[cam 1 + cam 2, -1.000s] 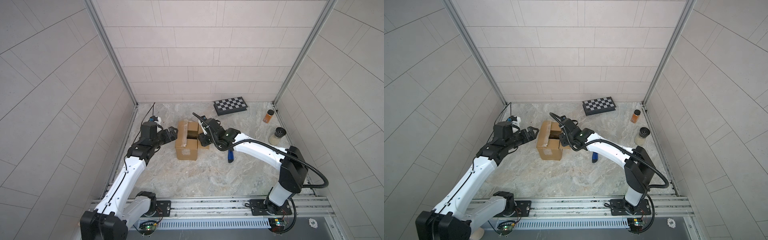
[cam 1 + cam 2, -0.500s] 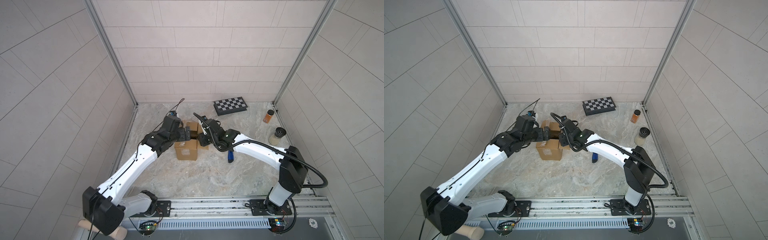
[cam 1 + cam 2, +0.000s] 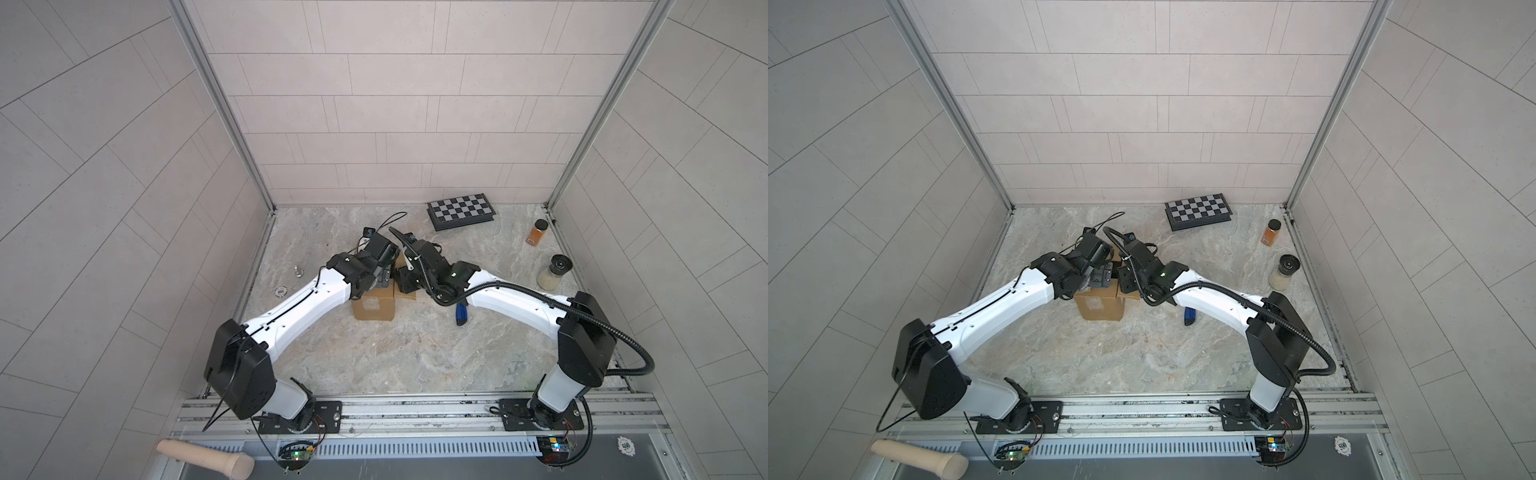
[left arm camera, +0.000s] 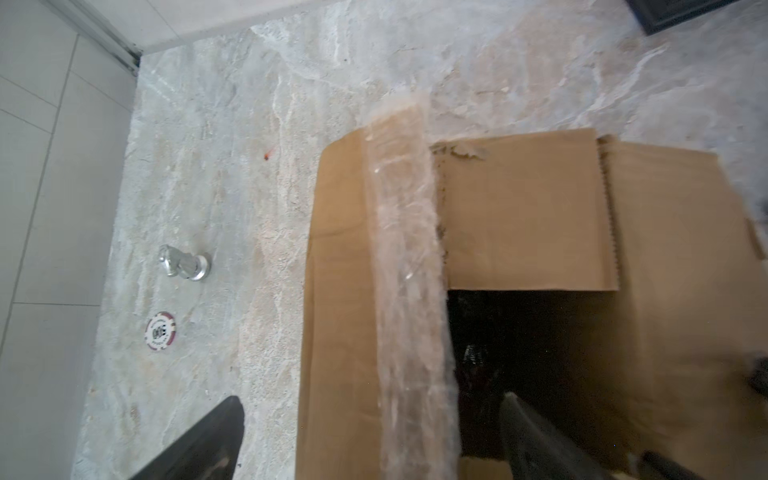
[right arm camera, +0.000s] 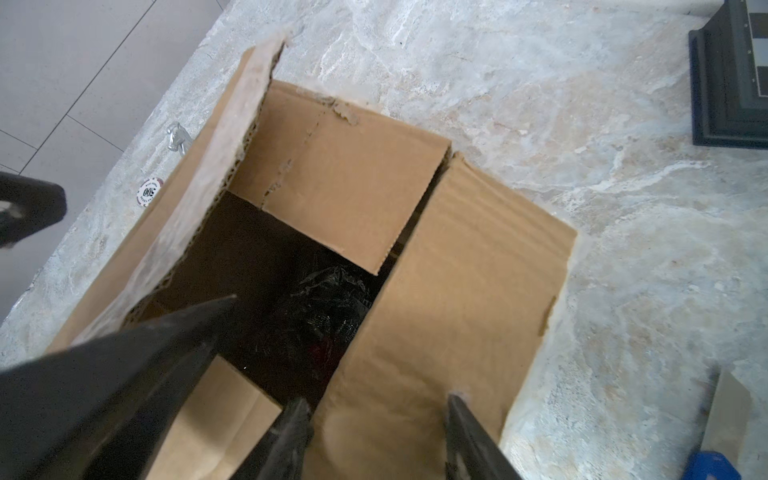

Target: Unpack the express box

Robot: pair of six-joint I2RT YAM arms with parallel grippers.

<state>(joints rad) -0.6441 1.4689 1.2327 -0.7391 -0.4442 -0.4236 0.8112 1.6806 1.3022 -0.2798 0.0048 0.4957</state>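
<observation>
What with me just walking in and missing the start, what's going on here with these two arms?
Two robot arms are unpacking the express box, whose top flaps are already open. The left gripper is wide open, straddling the taped flap with one finger inside the box. The right gripper, half open, sits over the opposite flap, seemingly holding it back. Something in crumpled black plastic lies inside, not yet lifted out.
</observation>
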